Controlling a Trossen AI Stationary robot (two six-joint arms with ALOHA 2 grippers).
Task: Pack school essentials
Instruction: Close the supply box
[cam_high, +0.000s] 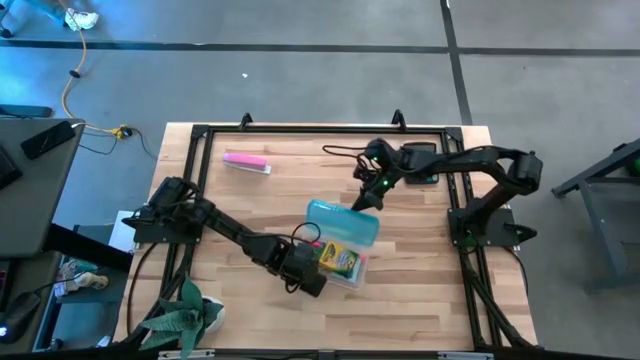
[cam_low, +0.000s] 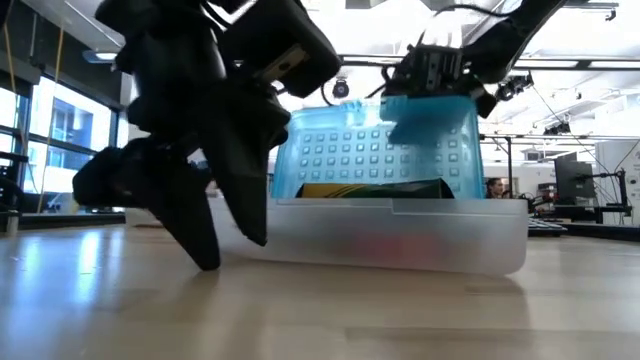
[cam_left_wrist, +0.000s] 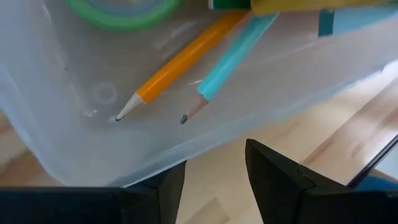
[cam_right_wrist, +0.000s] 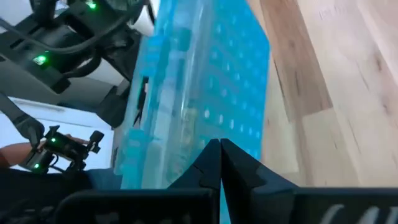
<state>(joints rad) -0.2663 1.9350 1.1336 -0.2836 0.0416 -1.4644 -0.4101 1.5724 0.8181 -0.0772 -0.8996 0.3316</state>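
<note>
The left claw (cam_high: 308, 278) rests on the bench (cam_high: 420, 300), slightly parted and holding nothing, just beside the clear box (cam_low: 400, 245). Inside lie the orange pencil (cam_left_wrist: 180, 65), a teal pencil (cam_left_wrist: 233, 59) and a yellow-green box (cam_high: 340, 260). Beyond, the right claw (cam_high: 366, 196) is closed against the upright blue lid (cam_low: 385, 145). A pink bar (cam_high: 246, 162) lies far off.

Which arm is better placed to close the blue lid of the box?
Probably the right: the right gripper is at the upright blue lid. The left gripper is at the clear box wall.
</note>
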